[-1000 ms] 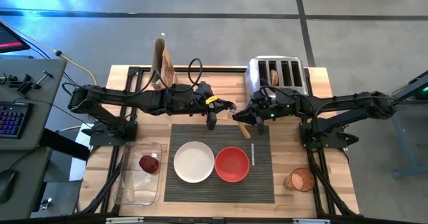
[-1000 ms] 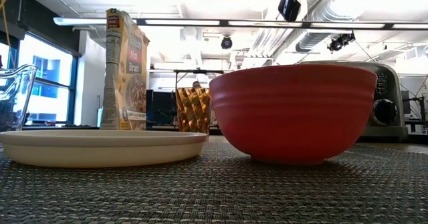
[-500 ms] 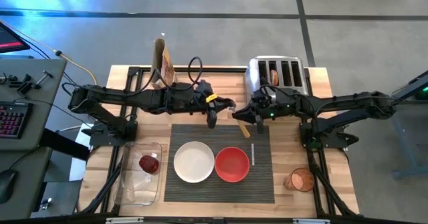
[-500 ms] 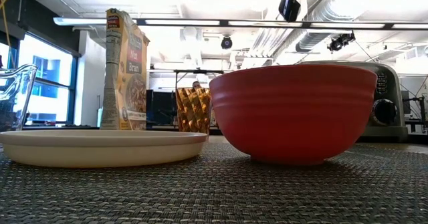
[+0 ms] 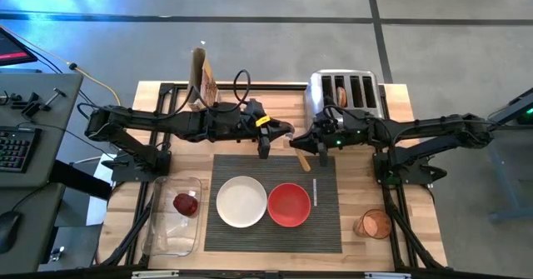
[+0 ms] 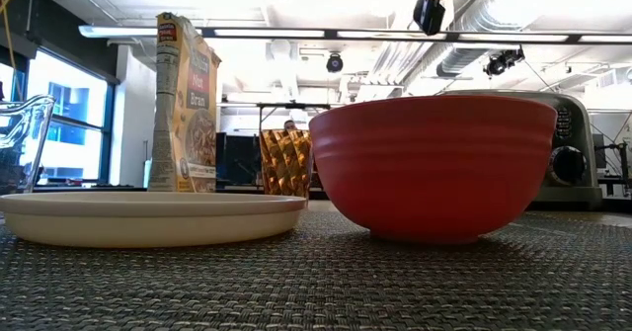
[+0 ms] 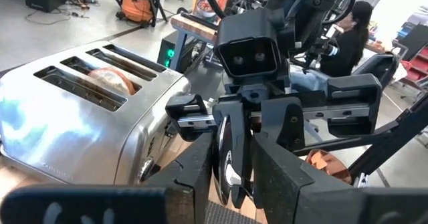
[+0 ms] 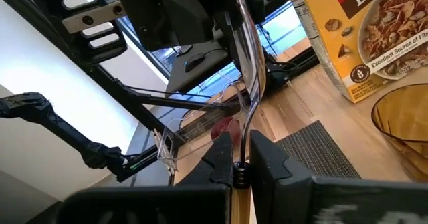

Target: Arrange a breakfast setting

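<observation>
Above mat [image 5: 275,202], wooden-handled metal spoon [image 5: 299,158]

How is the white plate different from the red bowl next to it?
The white plate is pale and the red bowl is red. In the low view the plate is flat and shallow, while the bowl is tall and deep, with ridged sides. Both are round, look about as wide from above, are empty, and sit side by side on the dark ribbed mat.
</observation>
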